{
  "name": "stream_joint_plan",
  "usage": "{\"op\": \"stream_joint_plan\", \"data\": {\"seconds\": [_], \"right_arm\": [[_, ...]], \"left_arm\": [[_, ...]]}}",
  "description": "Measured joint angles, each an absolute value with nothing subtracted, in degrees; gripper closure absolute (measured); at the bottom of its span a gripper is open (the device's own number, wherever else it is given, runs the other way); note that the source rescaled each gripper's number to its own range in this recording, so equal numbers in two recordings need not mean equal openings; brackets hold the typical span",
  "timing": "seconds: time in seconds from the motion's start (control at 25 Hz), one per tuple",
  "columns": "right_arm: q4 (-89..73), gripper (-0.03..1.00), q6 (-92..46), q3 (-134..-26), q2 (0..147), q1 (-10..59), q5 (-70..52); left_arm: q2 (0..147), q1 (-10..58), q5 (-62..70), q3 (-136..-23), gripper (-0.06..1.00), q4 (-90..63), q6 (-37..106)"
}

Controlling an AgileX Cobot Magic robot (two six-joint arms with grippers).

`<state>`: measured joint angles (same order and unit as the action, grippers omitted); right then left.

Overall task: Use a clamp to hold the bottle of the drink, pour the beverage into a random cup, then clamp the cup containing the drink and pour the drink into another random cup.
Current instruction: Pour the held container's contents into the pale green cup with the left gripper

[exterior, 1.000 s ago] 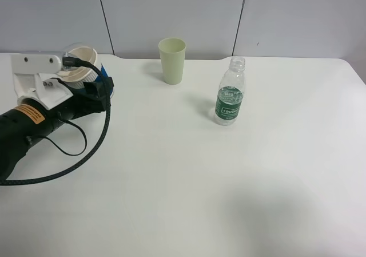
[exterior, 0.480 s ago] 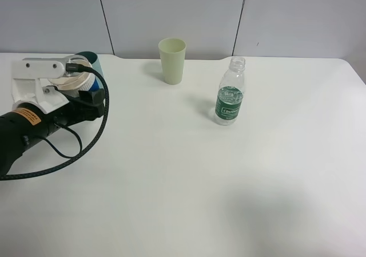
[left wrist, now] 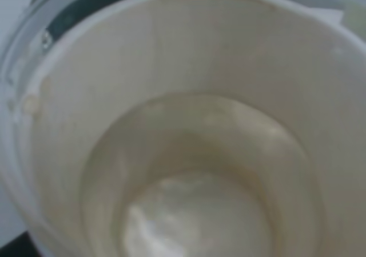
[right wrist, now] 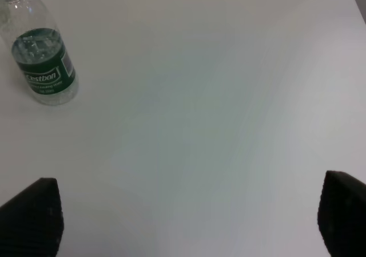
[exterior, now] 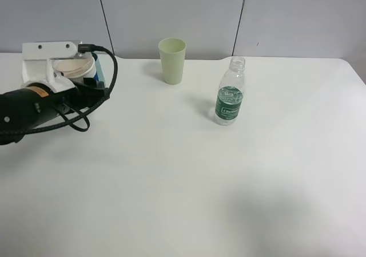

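White cup [exterior: 73, 68] clamped in L fingers [exterior: 95, 91]; R fingers [right wrist: 28, 217] apart, bottle [right wrist: 44, 68] well ahead.

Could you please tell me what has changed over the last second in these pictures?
The left gripper, closed on the white cup with drink inside, dipped a little, then drew back toward the far left of the table. Nothing was picked up or released. The green cup and the bottle stand where they were.
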<state>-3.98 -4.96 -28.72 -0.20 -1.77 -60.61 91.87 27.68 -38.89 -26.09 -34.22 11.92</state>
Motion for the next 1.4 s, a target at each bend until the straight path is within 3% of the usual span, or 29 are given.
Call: {"op": "stream_joint_plan", "data": {"seconds": [0.4,0.68,1.16,1.4], "right_arm": [[-3.98,0.19,-4.96,-28.72,-0.2,-1.77,-60.61],[-3.98,0.19,-4.96,-28.72,-0.2,-1.77,-60.61],[-3.98,0.19,-4.96,-28.72,-0.2,-1.77,-60.61],[-3.98,0.19,-4.96,-28.72,-0.2,-1.77,-60.61]], "left_arm": [[91.93,33.42,-34.28,-38.18,0.94,-60.63,47.67],[93.92,33.91,-34.88,-46.14,0.94,-76.65,68.39],[96.45,33.91,-33.09,-53.6,0.94,-77.77,71.23],[100.99,33.91,-33.03,-59.57,0.94,-83.34,80.63]]}}
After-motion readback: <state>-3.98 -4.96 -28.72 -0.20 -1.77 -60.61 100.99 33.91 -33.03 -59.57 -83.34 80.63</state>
